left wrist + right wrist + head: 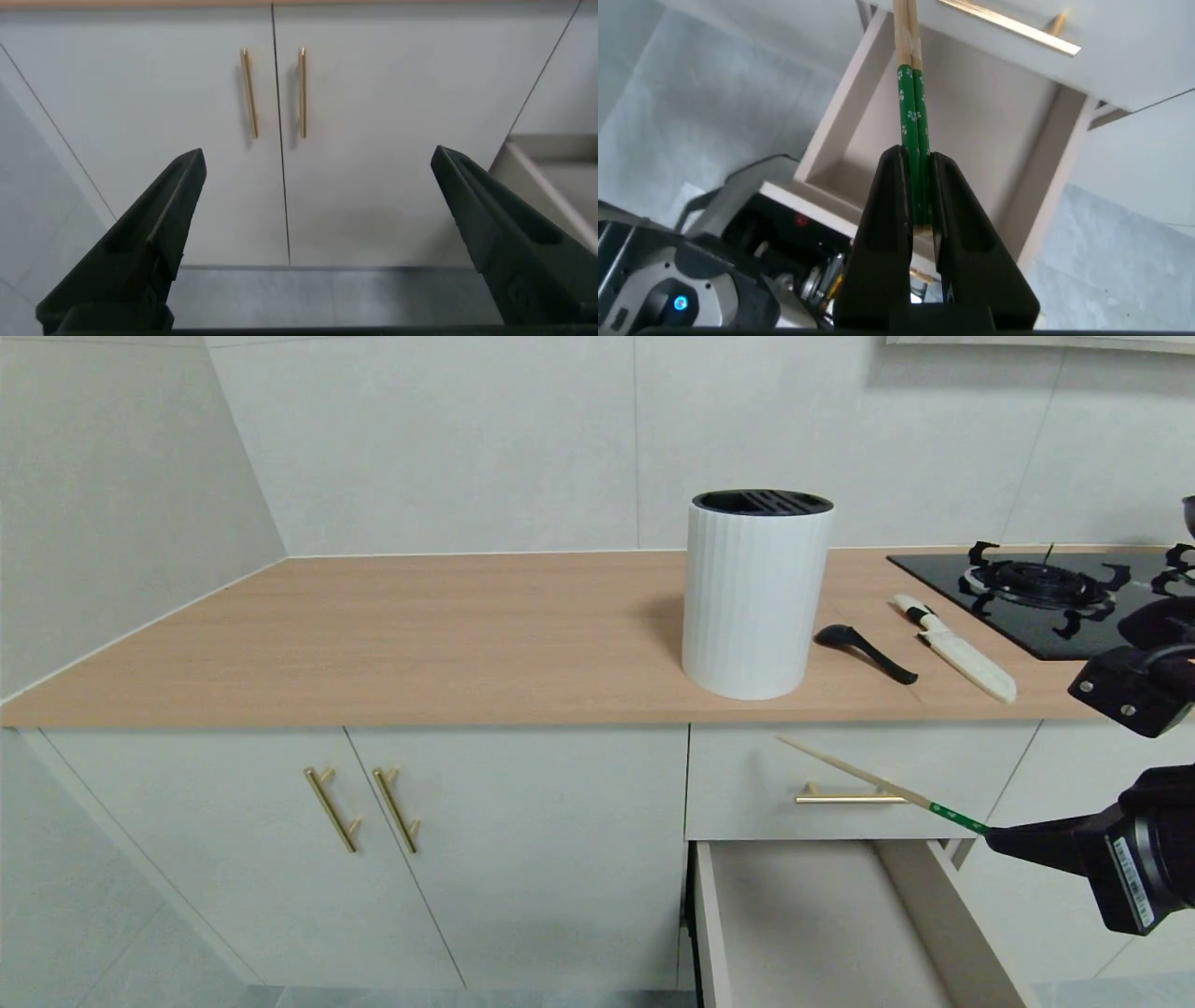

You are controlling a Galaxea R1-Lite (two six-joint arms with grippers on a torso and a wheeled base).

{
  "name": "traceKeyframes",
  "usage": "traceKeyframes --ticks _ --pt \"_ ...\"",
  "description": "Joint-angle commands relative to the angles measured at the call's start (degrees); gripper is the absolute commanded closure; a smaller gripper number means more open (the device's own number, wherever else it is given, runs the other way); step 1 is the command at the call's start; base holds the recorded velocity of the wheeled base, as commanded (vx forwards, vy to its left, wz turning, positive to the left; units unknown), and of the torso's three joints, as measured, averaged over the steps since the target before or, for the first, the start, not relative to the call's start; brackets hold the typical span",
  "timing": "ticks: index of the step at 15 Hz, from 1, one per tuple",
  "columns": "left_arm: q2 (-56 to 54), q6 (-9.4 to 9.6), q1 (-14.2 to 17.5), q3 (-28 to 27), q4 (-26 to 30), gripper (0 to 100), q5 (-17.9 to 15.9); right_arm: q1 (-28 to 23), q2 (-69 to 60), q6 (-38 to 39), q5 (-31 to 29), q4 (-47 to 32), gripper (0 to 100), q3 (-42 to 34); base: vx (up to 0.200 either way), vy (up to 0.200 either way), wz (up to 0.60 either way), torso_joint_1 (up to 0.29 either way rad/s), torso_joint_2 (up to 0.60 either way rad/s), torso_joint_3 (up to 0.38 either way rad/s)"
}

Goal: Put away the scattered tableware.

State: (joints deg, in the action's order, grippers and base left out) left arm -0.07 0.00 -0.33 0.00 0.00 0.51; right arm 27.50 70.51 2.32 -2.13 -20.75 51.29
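Note:
My right gripper (991,838) is shut on a pair of wooden chopsticks (868,778) with green ends, held slanting in front of the cabinet, above the open drawer (822,924). In the right wrist view the chopsticks (910,103) are pinched between the black fingers (892,215), pointing toward the open drawer (971,140). On the counter a black spoon (864,651) and a white-sheathed knife (957,648) lie to the right of a tall white ribbed holder (754,593) with a black slotted top. My left gripper (318,243) is open, low before the cabinet doors.
A black gas hob (1046,593) sits at the counter's right end. The wooden countertop (420,635) stretches bare to the left of the holder. Two cabinet doors with gold handles (359,807) stand shut; a shut drawer with a gold handle (845,795) is above the open one.

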Motion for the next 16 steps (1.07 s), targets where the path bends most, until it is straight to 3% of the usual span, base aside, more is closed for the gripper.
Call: traceKeyframes --ticks 1,11,16 --pt "0.07 0.0 -0.02 0.0 0.0 0 0.02 0.1 -0.02 -0.12 0.02 0.01 100 -0.4 0.0 0.0 0.0 -0.183 0.48 0.286" --pt "0.07 0.0 -0.02 0.0 0.0 0 0.02 1.06 1.65 -0.12 -0.06 0.36 100 -1.19 0.0 0.0 0.0 -0.146 0.46 0.307" --pt "0.07 0.0 -0.02 0.0 0.0 0 0.02 1.06 1.91 -0.03 -0.06 0.36 100 -1.1 0.0 0.0 0.0 -0.026 0.12 0.077"
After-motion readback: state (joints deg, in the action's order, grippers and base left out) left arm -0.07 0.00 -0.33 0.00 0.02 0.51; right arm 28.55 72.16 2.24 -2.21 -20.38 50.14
